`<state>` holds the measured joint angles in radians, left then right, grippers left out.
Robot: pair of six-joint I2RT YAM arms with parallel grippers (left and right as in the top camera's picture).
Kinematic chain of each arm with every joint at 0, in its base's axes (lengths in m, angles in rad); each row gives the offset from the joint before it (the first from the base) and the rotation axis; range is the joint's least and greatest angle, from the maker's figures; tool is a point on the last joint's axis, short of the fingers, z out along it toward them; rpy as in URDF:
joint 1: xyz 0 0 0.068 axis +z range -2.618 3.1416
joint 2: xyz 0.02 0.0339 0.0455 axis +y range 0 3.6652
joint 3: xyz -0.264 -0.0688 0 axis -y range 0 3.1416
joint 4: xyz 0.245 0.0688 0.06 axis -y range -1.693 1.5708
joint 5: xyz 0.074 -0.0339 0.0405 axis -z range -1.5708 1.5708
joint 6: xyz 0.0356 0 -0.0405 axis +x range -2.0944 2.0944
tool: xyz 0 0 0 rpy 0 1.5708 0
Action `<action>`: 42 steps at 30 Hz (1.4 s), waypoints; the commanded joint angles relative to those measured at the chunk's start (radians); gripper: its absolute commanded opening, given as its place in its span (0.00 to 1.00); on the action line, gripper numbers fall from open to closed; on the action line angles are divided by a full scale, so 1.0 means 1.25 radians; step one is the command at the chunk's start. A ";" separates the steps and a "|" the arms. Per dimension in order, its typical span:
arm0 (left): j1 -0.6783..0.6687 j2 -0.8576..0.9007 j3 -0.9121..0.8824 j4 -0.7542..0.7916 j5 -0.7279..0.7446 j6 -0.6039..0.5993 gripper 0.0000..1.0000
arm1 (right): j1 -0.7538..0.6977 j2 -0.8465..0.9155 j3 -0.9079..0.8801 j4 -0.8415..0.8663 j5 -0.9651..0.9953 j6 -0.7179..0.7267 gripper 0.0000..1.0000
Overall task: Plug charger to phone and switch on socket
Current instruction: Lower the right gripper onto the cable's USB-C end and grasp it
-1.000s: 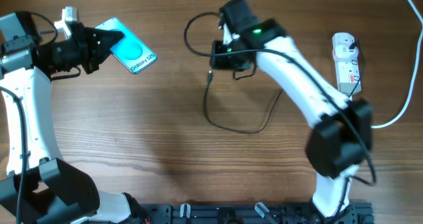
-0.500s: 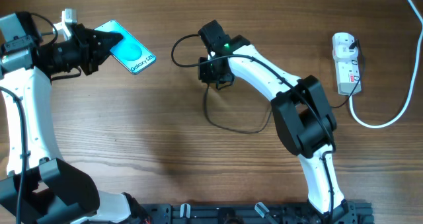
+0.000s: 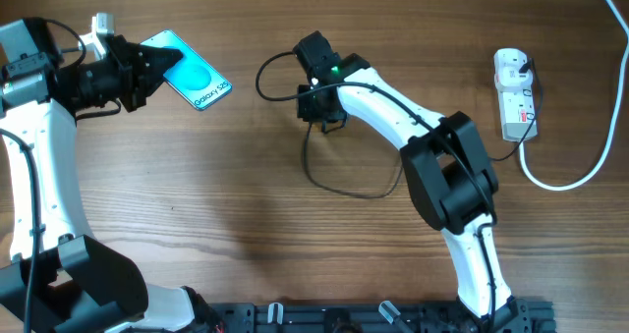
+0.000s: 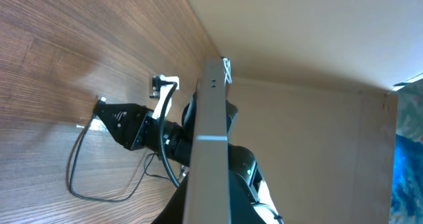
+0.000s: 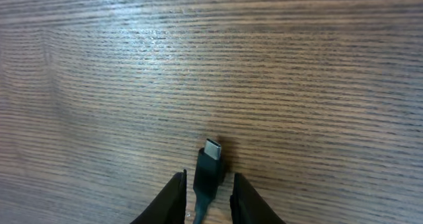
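Right gripper [image 5: 207,187], charger [image 5: 211,159]: same spot.

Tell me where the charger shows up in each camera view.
Overhead: the charger loops across the table's centre, its end at the right gripper.
Left wrist: the charger is a loop at lower left, below the right gripper.
Right wrist: the charger shows its connector tip at bottom centre, between the fingers.
Shared landmark: the right gripper.
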<state>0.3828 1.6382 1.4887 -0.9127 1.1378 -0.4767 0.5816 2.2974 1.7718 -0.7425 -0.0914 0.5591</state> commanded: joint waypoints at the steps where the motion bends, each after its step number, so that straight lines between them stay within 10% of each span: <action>1: 0.002 -0.012 0.002 0.002 0.016 -0.002 0.04 | 0.001 0.029 0.005 0.005 -0.006 0.001 0.24; 13: 0.002 -0.012 0.002 -0.007 0.016 -0.002 0.04 | 0.012 0.052 0.000 0.009 -0.005 0.001 0.23; 18: 0.002 -0.012 0.002 -0.007 0.016 -0.002 0.04 | 0.014 0.074 0.000 0.002 0.020 0.002 0.05; 29: 0.002 -0.012 0.002 -0.011 0.016 -0.002 0.04 | 0.014 0.062 0.085 -0.234 0.256 -0.025 0.04; 42: 0.001 -0.012 0.002 -0.020 0.016 -0.002 0.04 | 0.047 0.071 -0.042 -0.103 0.107 -0.005 0.05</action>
<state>0.3828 1.6382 1.4887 -0.9390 1.1339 -0.4767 0.6205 2.3192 1.8061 -0.9119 0.1524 0.5449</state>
